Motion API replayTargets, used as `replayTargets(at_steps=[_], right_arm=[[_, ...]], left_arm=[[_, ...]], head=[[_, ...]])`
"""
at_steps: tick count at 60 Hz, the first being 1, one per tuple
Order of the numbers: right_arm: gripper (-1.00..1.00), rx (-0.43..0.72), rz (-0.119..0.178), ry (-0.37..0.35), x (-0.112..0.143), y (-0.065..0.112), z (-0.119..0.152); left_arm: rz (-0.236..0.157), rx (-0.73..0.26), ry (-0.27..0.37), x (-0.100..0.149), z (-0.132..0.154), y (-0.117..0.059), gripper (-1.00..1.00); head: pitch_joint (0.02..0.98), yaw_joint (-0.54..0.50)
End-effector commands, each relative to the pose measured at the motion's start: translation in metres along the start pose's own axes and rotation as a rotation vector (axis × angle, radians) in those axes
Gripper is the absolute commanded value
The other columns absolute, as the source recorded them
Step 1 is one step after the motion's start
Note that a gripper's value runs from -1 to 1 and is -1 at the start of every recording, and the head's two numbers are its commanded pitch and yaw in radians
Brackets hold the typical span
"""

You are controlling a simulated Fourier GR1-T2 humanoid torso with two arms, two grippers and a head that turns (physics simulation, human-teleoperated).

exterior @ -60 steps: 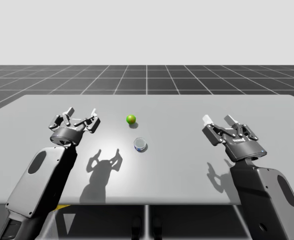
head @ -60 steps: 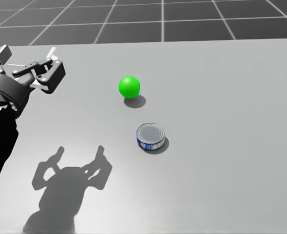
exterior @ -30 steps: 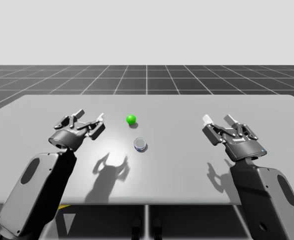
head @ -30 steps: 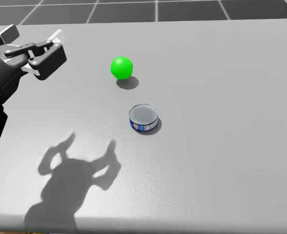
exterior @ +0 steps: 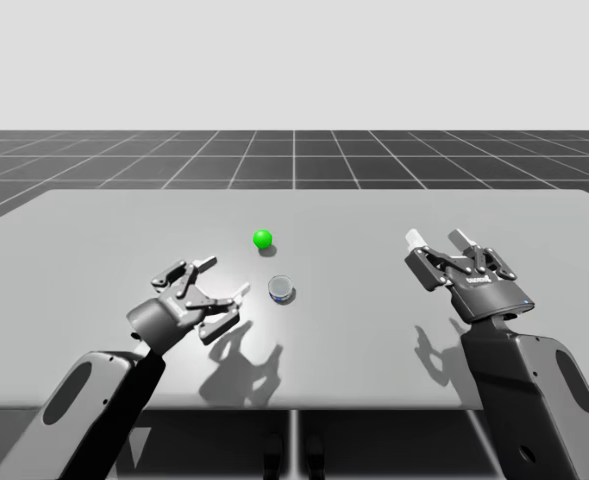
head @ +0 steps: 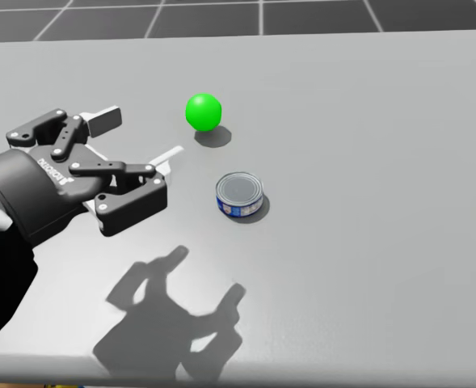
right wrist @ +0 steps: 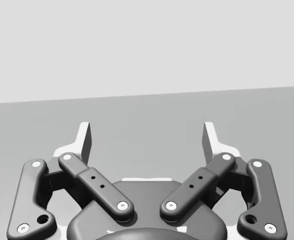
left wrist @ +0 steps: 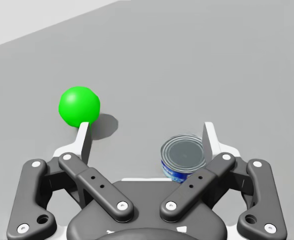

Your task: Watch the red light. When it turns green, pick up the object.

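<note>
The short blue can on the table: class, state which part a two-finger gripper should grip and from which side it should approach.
Grip the short blue can across its round side wall: it stands upright, flat lid up, so the wall offers two opposite faces. It is probably best to come from my left with my left gripper, which is open with the can just ahead of it.

My left tool (left wrist: 146,129) and my right tool (right wrist: 147,127) are built alike. Each has a rounded dark grey palm housing (right wrist: 146,233), and two pairs of dark grey link bars (right wrist: 94,187) fan out from it, pinned with pale round screws (right wrist: 122,205). The two fingers (right wrist: 83,142) on each tool are white and flat-sided, narrowing to blunt tips. Small pale lettering (head: 52,171) marks the left tool's housing. Behind each tool, my forearms (exterior: 514,392) are smooth dark grey shells, each with a darker oval inset (exterior: 565,383) on its side.
</note>
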Motion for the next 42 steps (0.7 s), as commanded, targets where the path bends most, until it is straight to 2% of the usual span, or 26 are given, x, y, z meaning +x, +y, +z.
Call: replayTargets(at_steps=[1,4,21,31,42], right_arm=[[-1.0,0.001,0.0,0.0,0.0,0.0,0.0],[-1.0,0.001,0.0,0.0,0.0,0.001,0.0],[-1.0,0.001,-0.001,-0.001,0.001,0.001,0.001],[-1.0,-0.001,0.009,-0.004,0.0,0.0,0.001],[-1.0,-0.003,0.011,-0.005,-0.001,0.0,0.001]], left_arm=[[-0.009,-0.098,0.073,-0.022,-0.007,-0.018,-1.0],[0.001,-0.117,0.094,-0.027,-0.011,-0.021,-1.0],[-0.002,-0.18,0.186,-0.045,-0.043,-0.036,-1.0],[0.012,-0.182,0.224,-0.054,-0.064,-0.042,-1.0],[0.016,-0.15,0.242,-0.06,-0.085,-0.038,-1.0]], head=[[0.815,0.06],[0.815,0.06],[0.821,0.06],[0.827,0.07],[0.831,0.07]])
